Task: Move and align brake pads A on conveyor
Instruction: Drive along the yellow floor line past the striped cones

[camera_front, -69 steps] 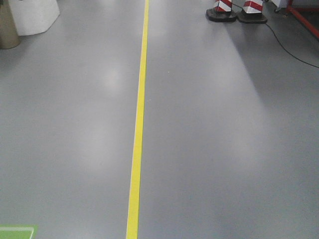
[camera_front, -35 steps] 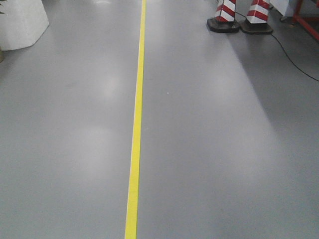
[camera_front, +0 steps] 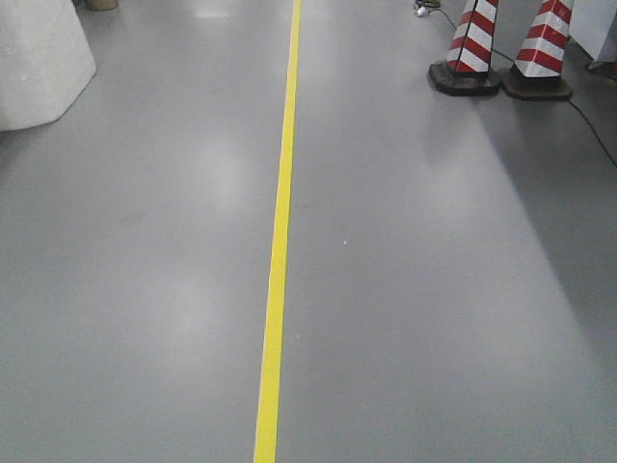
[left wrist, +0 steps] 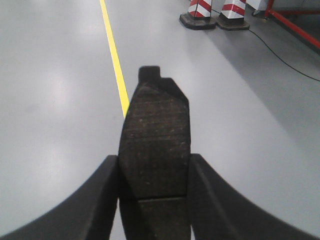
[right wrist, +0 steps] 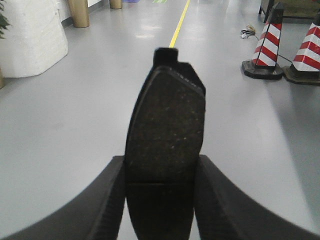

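In the left wrist view my left gripper (left wrist: 154, 165) is shut on a dark grey brake pad (left wrist: 156, 140). The pad sticks out forward between the fingers, and its thin groove runs across just behind the fingertips. The right wrist view shows my right gripper (right wrist: 162, 162) shut on a second brake pad (right wrist: 167, 125), held the same way. Both pads hang above bare grey floor. The conveyor is out of view in every frame. Neither gripper appears in the front view.
A yellow floor line (camera_front: 280, 231) runs straight ahead over grey floor. Two red-and-white cones (camera_front: 472, 48) stand ahead on the right, with a black cable (camera_front: 593, 125) beside them. A white block (camera_front: 39, 58) stands ahead on the left, brass posts (right wrist: 79, 12) beyond it.
The front view has moved forward and swung slightly: the cones look larger and sit further right, the yellow line has shifted right, and the green floor patch at bottom left is gone.
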